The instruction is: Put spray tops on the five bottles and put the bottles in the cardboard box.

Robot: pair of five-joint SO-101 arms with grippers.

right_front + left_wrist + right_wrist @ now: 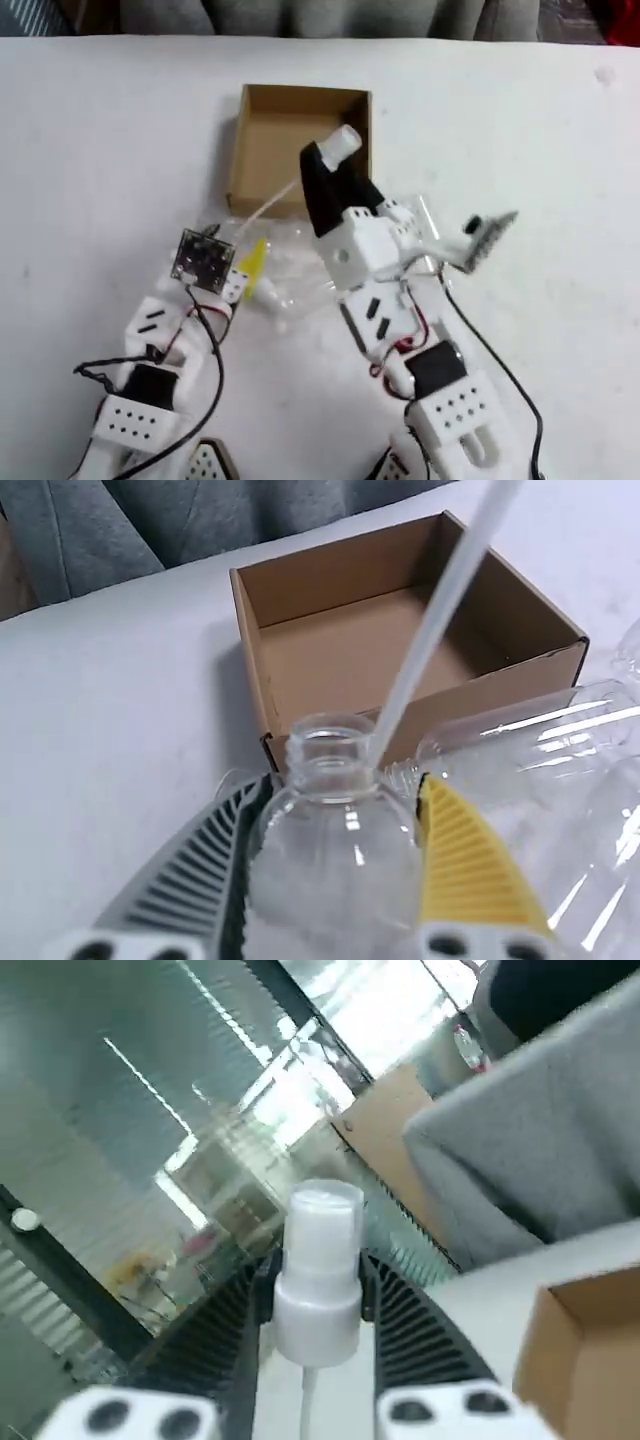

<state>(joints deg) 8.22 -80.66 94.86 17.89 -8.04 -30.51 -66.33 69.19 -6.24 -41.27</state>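
- Gripping a clear bottle (335,860), the left tool (340,788) sits near the cardboard box (300,600).
- The right tool (317,1278) clamps a spray top (320,1250), its tube (440,610) beside the bottle's neck.

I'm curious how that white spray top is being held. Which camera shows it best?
The right wrist view: the spray top sits large and close, gripped in the right pincer. The high view has it small, over the cardboard box edge. The left wrist view catches its thin tube beside the bottle mouth.
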